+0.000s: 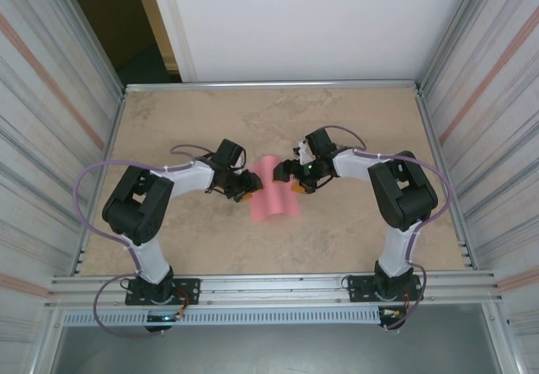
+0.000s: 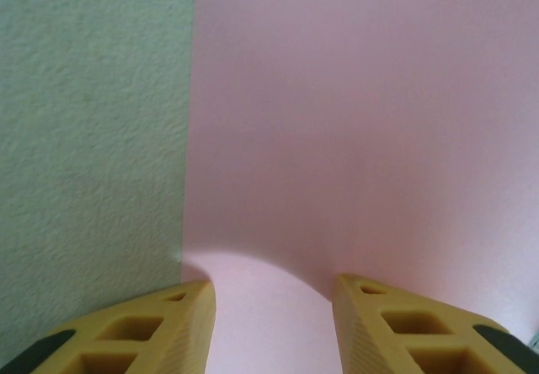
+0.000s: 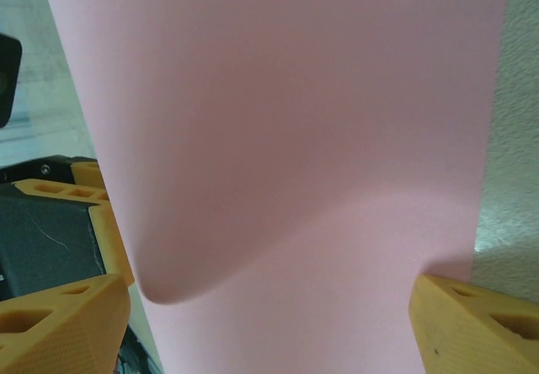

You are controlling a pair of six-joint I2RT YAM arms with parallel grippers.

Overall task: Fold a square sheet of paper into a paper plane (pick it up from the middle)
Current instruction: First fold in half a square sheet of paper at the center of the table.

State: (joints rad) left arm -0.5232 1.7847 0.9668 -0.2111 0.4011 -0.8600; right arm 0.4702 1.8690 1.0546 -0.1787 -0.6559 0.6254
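Observation:
The square sheet of paper point(image 1: 274, 190) is pink-red and lies mid-table, bowed into a hump between both grippers. My left gripper point(image 1: 244, 184) sits at its left edge and my right gripper point(image 1: 296, 180) at its right edge. In the left wrist view the yellow fingers point(image 2: 181, 323) stand apart, open, and the paper point(image 2: 354, 138) curls up between and beyond the left gripper point(image 2: 274, 285). The right gripper point(image 3: 269, 285) is wide open, its fingers point(image 3: 59, 323) flanking the sheet point(image 3: 286, 138), which arches above them. Beyond the sheet, the left gripper's yellow fingers point(image 3: 76, 190) show.
The beige stone-look table point(image 1: 337, 121) is walled by ribbed metal panels point(image 1: 50, 121) left and right and a white wall at the back. An aluminium rail point(image 1: 269, 288) runs along the near edge by the arm bases.

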